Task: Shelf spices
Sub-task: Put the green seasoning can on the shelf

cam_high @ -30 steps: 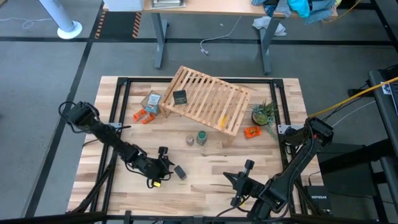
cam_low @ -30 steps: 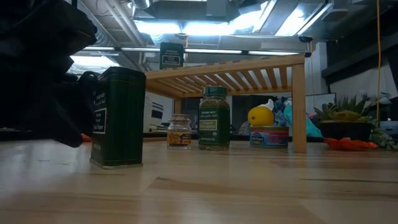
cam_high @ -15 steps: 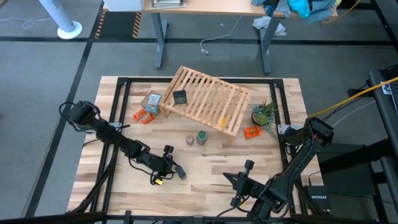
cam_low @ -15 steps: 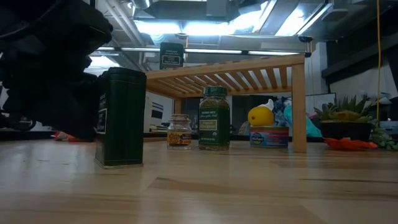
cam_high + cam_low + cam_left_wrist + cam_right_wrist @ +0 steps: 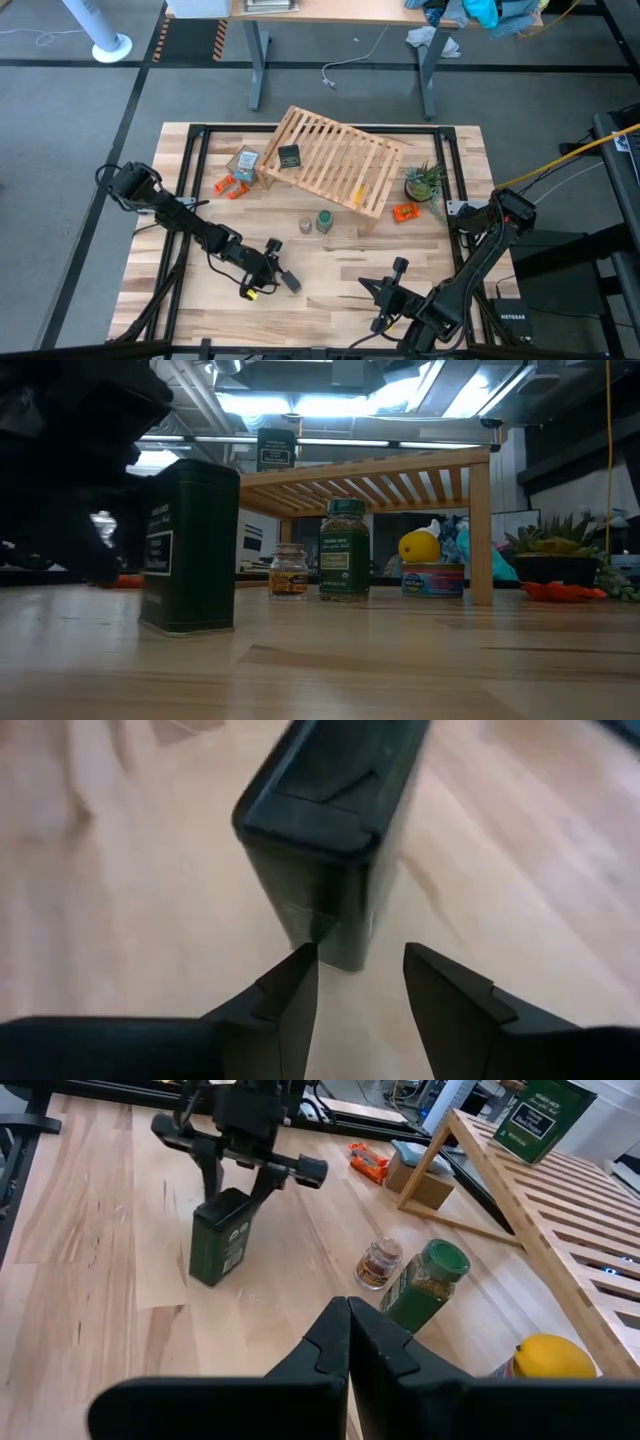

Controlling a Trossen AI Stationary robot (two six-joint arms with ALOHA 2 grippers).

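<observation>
- Two dark robot arms work at a wooden table [image 5: 200,300], seen from above, from table height and from each wrist.
- At the left, the left gripper [image 5: 272,270] reaches low over the near part of the table. Its fingers [image 5: 290,995] are parted, one to each side of a dark squarish jar [image 5: 289,280]. Whether they press on the jar cannot be told.
- That jar stands upright on the tabletop, near the front edge and well apart from the other jars; its pale label shows from table height [image 5: 190,545].
- Farther back on the left, a tan cardboard box [image 5: 244,163] sits beside orange pieces [image 5: 229,186].
- At the centre, the shelf [image 5: 335,160], a light-wood slatted rack, stands tilted at the far side. A second dark squarish jar [image 5: 289,156] rests on its left end.
- Just in front of the shelf, a tiny clear glass jar [image 5: 305,226] and a green round jar [image 5: 324,221] stand side by side on the table.
- A yellow lemon-shaped object [image 5: 417,546] and a tin [image 5: 432,579] sit under the shelf.
- To the right, a small potted plant [image 5: 424,182] stands by another orange piece [image 5: 405,211].
- The right gripper [image 5: 398,270] waits near the front edge, right of centre, fingers clenched together with nothing between them.
</observation>
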